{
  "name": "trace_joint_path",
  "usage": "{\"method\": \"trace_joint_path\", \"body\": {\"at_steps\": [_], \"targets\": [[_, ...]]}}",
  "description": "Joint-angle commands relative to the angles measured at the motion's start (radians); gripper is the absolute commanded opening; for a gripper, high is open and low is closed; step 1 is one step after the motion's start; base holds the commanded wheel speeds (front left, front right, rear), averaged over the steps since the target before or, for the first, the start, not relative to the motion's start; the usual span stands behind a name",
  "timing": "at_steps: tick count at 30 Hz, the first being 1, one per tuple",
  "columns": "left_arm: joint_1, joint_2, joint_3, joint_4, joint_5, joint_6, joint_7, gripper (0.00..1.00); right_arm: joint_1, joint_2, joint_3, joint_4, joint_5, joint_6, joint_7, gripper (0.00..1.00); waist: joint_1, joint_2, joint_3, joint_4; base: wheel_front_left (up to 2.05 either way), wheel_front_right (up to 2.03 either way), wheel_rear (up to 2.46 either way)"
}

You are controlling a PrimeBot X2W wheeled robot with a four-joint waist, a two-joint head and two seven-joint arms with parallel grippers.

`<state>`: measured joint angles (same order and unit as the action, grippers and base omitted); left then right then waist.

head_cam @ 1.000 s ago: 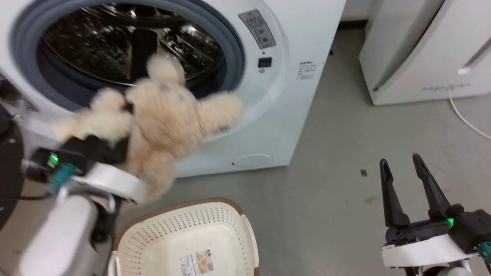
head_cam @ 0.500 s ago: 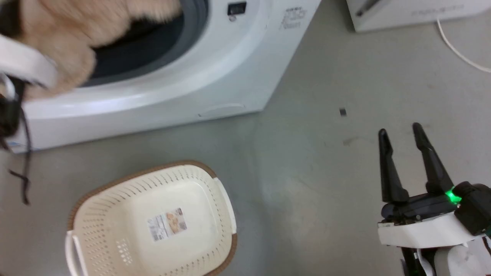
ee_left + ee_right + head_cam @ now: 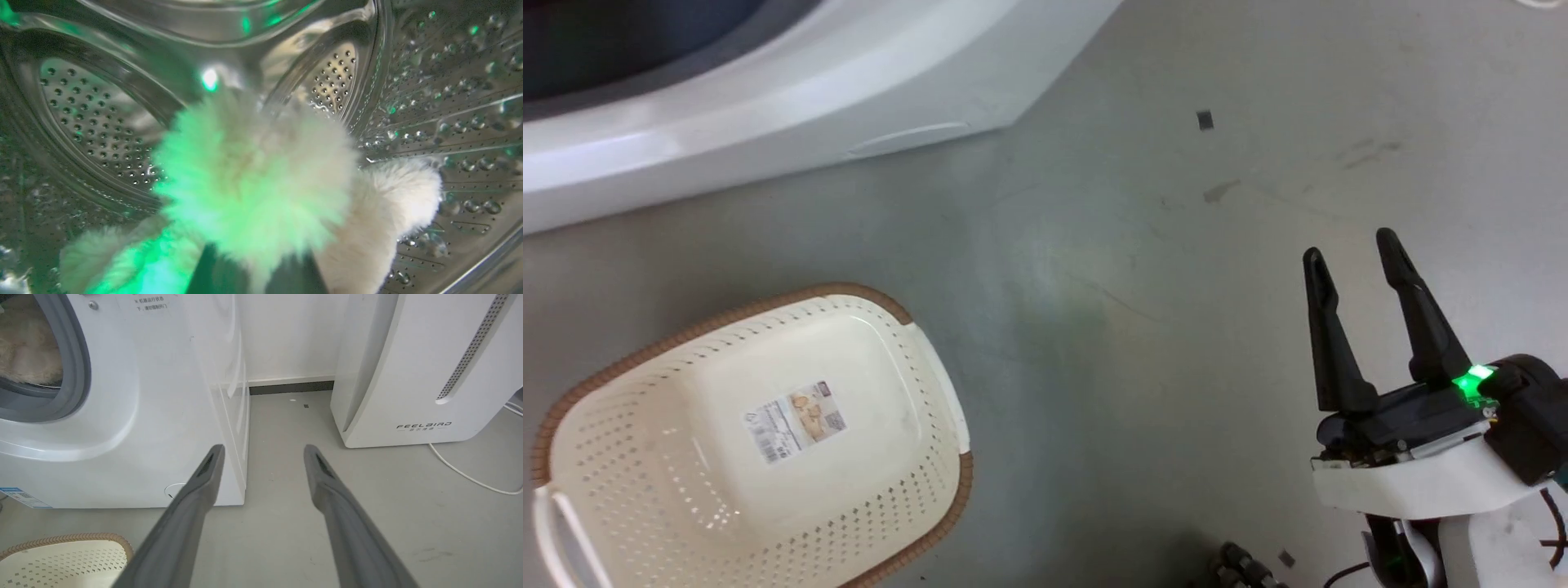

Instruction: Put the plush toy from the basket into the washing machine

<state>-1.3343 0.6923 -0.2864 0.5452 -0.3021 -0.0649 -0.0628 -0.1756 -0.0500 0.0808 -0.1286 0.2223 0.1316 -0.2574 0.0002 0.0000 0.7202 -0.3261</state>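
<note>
Right gripper spread, white appliance, cable ahead

Between the washing machine and the white appliance beside it, a lane of bare floor runs clear to the wall. The basket stands on the floor before the washing machine. Inside its drum the plush toy fills the middle, with bare steel around it.
</note>
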Motion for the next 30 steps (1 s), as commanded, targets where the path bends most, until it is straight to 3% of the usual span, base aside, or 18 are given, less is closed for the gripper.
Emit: {"method": "trace_joint_path", "body": {"at_steps": [1,8,14,15,16,23,30], "targets": [[-0.028,0.005,-0.008,0.009,0.008,-0.009,-0.012,0.00,-0.017,0.000,0.004,-0.005,0.011,-0.001,-0.004,1.00,-0.0002,0.0000,0.025,-0.020,0.00,0.00,0.00],[-0.082,-0.017,-0.136,0.191,0.011,-0.060,0.034,0.00,-0.025,0.000,0.020,-0.016,0.022,-0.001,-0.004,1.00,-0.0002,0.0000,0.053,-0.022,0.00,0.00,0.00],[-0.061,-0.026,-0.254,0.234,-0.009,-0.065,0.031,0.01,-0.036,0.000,0.022,-0.020,0.022,-0.001,-0.004,1.00,-0.0002,0.0000,0.050,-0.013,0.00,0.00,0.00],[-0.059,-0.027,-0.270,0.237,-0.023,-0.065,0.032,0.38,-0.038,0.000,0.021,-0.020,0.020,-0.001,-0.004,1.00,-0.0002,0.0000,0.048,-0.011,0.00,0.00,0.00],[-0.057,-0.026,-0.284,0.243,-0.034,-0.065,0.032,1.00,-0.040,0.000,0.021,-0.019,0.017,-0.001,-0.004,1.00,-0.0002,0.0000,0.046,-0.008,0.00,0.00,0.00],[-0.040,-0.041,-0.323,0.292,-0.090,-0.066,-0.015,1.00,-0.053,0.000,0.003,-0.010,-0.005,-0.001,-0.004,1.00,-0.0002,0.0000,-0.008,0.021,0.00,0.00,0.00],[0.064,-0.112,-0.334,0.337,-0.136,-0.065,-0.129,1.00,-0.044,0.000,-0.026,0.022,-0.047,-0.001,-0.004,1.00,-0.0002,0.0000,-0.151,0.079,0.00,0.00,0.00]]}}
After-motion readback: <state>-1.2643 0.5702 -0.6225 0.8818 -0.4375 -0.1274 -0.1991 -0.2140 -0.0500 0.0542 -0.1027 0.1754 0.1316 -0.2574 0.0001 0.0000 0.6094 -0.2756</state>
